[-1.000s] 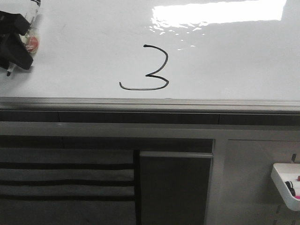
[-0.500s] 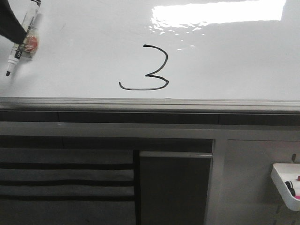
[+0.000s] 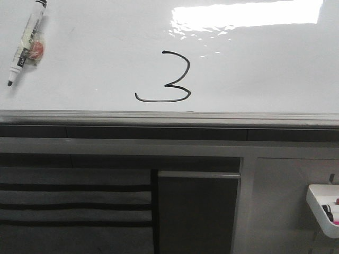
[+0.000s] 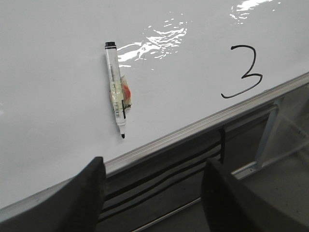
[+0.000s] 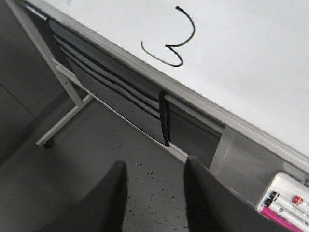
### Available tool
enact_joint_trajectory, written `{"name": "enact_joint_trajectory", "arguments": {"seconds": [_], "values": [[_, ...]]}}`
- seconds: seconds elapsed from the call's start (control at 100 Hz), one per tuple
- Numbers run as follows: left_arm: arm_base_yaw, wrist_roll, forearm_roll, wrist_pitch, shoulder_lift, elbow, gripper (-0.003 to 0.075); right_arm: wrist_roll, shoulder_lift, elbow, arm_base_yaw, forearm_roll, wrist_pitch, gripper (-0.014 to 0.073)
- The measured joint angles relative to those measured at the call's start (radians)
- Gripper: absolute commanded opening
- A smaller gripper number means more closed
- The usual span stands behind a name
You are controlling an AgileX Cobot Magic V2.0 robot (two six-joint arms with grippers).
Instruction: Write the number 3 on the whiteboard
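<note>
On the whiteboard (image 3: pixel 265 63), a black number 3 (image 3: pixel 169 76) sits near the lower frame edge. At about ten o'clock from the digit, well apart, a marker (image 3: pixel 26 42) lies on the board, uncapped tip down. Left gripper (image 4: pixel 152 188) hangs empty below the board edge, fingers apart. Right gripper (image 5: pixel 154 193) hangs empty, fingers apart, over the floor (image 5: pixel 72 164).

The right gripper (image 5: pixel 155 195), jaws parted and empty, hangs over speckled grey floor (image 5: pixel 145 164) off the framed edge of the whiteboard (image 5: pixel 251 63), where the number 3 (image 5: pixel 173 38) sits, near a white marker tray (image 5: pixel 285 200).
</note>
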Motion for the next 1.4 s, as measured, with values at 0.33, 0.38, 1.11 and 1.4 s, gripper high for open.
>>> {"name": "enact_joint_trajectory", "arguments": {"seconds": [0.33,0.38,1.11,1.4], "values": [[0.000,-0.191,0.127,-0.165,-0.404,0.312,-0.0019,0.058,-0.004,0.000,-0.035,-0.026,-0.084,-0.0074],[0.000,-0.194,0.104,-0.202,-0.430,0.345,-0.0018,0.058,-0.004,0.000,-0.035,-0.026,-0.106,-0.0074],[0.004,-0.203,0.127,-0.369,-0.515,0.601,-0.0018,0.058,-0.004,0.000,-0.035,-0.026,-0.126,-0.0074],[0.004,-0.203,0.144,-0.650,-0.598,0.821,-0.0018,0.058,-0.004,0.000,-0.035,-0.026,-0.127,-0.0074]]}}
